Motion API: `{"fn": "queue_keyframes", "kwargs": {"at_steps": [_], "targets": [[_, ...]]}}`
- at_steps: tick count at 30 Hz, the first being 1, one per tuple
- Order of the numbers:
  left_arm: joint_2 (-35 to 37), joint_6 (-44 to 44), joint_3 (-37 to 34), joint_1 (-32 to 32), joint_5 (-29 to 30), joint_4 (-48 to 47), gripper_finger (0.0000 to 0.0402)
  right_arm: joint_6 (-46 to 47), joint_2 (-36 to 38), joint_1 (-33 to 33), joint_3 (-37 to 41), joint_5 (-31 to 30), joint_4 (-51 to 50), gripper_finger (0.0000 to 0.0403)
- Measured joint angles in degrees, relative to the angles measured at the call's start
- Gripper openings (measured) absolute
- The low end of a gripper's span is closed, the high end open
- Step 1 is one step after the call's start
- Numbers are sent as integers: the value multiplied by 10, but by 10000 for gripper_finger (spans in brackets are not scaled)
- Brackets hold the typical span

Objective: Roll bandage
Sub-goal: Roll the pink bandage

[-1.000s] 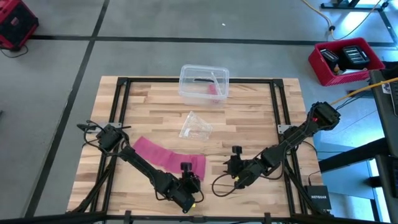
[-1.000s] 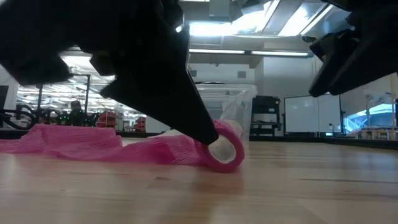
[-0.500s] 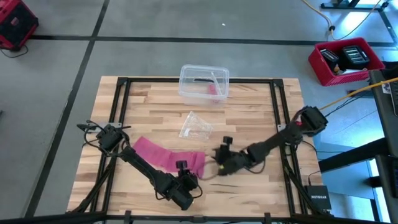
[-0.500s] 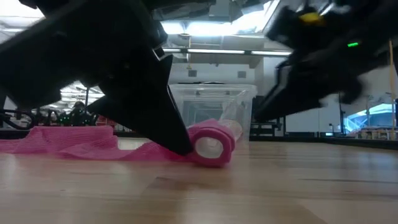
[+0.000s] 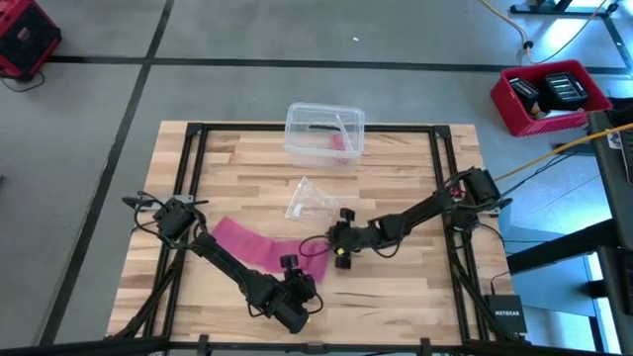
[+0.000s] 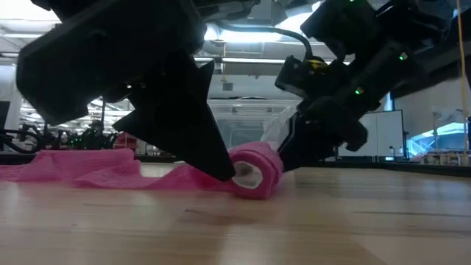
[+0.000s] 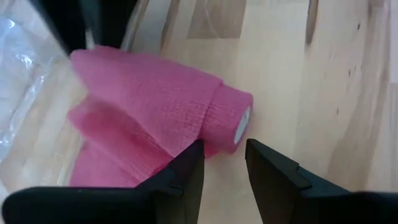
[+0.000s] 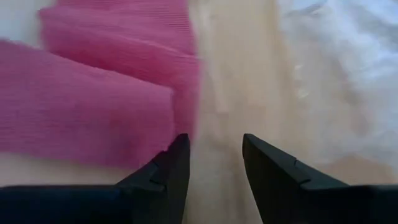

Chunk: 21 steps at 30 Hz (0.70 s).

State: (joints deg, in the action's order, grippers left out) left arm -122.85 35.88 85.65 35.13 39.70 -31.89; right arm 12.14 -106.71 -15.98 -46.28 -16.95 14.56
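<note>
The pink bandage (image 5: 252, 242) lies flat on the wooden table, and its right end is wound into a small roll (image 6: 256, 171) that rests on the tabletop. My left gripper (image 5: 309, 269) comes at the roll from the table's near side, open, with the roll's open end (image 7: 241, 121) just ahead of its fingertips. My right gripper (image 5: 327, 244) stands open just right of the roll. The bandage's edge (image 8: 180, 93) lies ahead of one of its fingers and bare wood lies ahead of its gap. My left gripper has the tip of one finger (image 6: 224, 165) against the roll's side (image 7: 208, 134), close to the open end. The fingers slant down from the near side with nothing between them. The roll lies on the table. My right gripper is close beside the roll; I cannot tell whether it touches.
A crumpled clear wrapper (image 5: 312, 201) lies just beyond the grippers, toward the far edge. A clear plastic box (image 5: 324, 132) stands at the far edge. Black frame rails (image 5: 437, 178) run along the table's sides. Bare wood lies to the right of the roll.
My right gripper has swept toward the table's left and down, from clear of the bandage to just beside the roll. My left gripper has stayed in place and rolled its wrist a little. The roll has shifted slightly toward the flat strip.
</note>
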Motion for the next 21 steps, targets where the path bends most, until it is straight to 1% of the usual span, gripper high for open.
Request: {"fn": "queue_keyframes", "kwargs": {"at_steps": [10,13,17,21], "targets": [[0,48,0,0,9,0,111,42,-1,-29,0,2,4,152],[0,67,0,0,22,1,111,62,-1,-31,0,16,3,152],[0,72,0,1,26,0,111,86,-1,-31,0,39,2,152],[0,82,0,3,55,0,111,122,0,-30,0,71,-3,152]]}}
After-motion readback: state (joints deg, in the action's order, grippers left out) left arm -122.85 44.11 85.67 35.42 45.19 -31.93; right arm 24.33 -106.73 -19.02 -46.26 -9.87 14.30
